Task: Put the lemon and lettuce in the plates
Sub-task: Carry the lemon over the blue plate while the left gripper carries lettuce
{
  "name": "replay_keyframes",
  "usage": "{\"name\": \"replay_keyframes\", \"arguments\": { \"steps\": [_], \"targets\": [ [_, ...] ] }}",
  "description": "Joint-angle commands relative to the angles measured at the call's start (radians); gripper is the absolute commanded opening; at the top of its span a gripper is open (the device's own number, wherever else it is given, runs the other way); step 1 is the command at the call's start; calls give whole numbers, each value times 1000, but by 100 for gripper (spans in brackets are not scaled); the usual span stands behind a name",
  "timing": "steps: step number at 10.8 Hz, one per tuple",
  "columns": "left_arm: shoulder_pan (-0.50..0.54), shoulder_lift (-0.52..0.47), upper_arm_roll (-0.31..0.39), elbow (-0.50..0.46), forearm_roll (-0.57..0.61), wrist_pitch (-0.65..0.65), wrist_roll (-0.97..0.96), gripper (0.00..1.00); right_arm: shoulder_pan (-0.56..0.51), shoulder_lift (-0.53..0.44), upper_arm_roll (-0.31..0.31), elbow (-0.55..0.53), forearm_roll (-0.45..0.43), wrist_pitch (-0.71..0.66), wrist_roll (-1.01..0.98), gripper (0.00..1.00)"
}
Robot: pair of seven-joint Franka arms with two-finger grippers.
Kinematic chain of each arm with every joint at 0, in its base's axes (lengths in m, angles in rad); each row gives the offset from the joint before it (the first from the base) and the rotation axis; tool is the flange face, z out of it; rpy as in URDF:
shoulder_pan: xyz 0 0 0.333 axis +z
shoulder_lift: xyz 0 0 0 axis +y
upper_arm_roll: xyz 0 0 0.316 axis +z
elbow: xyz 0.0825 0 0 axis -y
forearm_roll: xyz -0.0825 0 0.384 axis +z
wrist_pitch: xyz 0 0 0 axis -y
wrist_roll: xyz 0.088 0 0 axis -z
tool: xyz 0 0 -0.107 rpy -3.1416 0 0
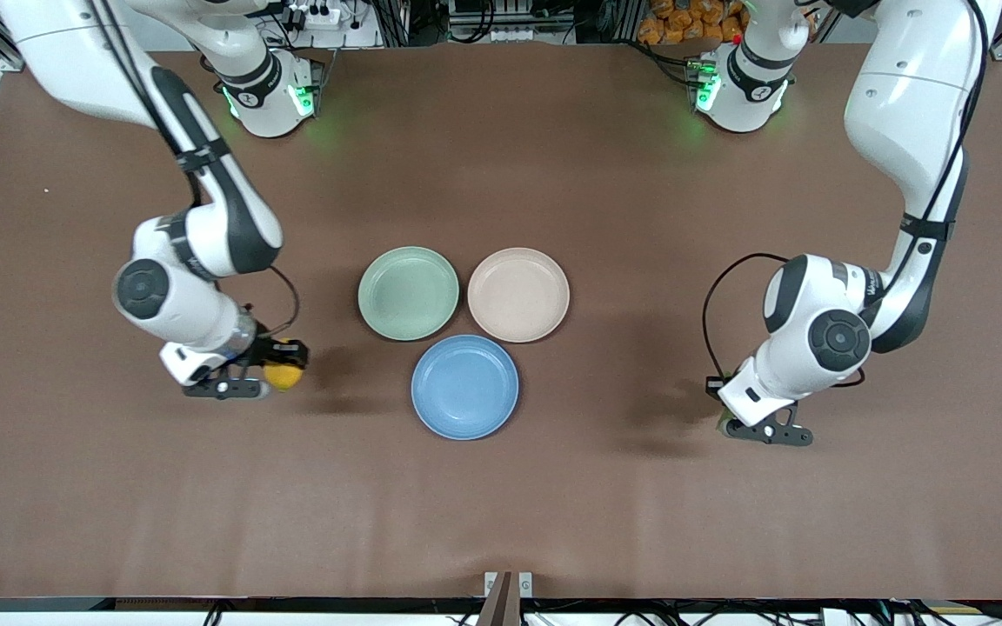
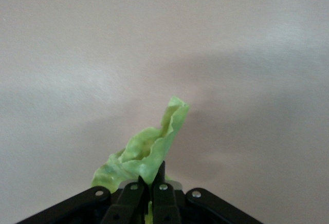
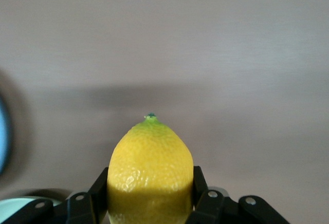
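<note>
My right gripper is shut on the lemon, a yellow fruit with a green pointed tip. It holds the lemon over bare table toward the right arm's end, beside the plates. In the right wrist view the fingers clamp the lemon on both sides. My left gripper is over bare table toward the left arm's end. It is shut on the lettuce, a ruffled green leaf that sticks out past the closed fingertips. The blue plate and the beige-pink plate lie mid-table, both empty.
An empty mint-green plate lies beside the beige-pink plate, toward the right arm's end. The blue plate is nearest the front camera. The brown table spreads wide around the three plates.
</note>
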Motion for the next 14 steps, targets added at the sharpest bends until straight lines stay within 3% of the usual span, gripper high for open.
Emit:
{"name": "replay_keyframes", "arguments": {
  "steps": [1, 5, 9, 14],
  "targets": [
    [4, -122, -32, -137, 8, -2, -74, 0, 71, 90, 33, 152, 13, -15, 161, 0],
    [4, -213, -133, -179, 8, -87, -230, 0, 175, 206, 39, 315, 11, -4, 296, 0],
    [-30, -204, -233, -176, 8, -108, -413, 0, 254, 292, 38, 413, -6, 23, 367, 0],
    [-160, -181, -235, -155, 8, -108, -554, 0, 333, 414, 29, 415, -32, 267, 389, 0]
  ]
}}
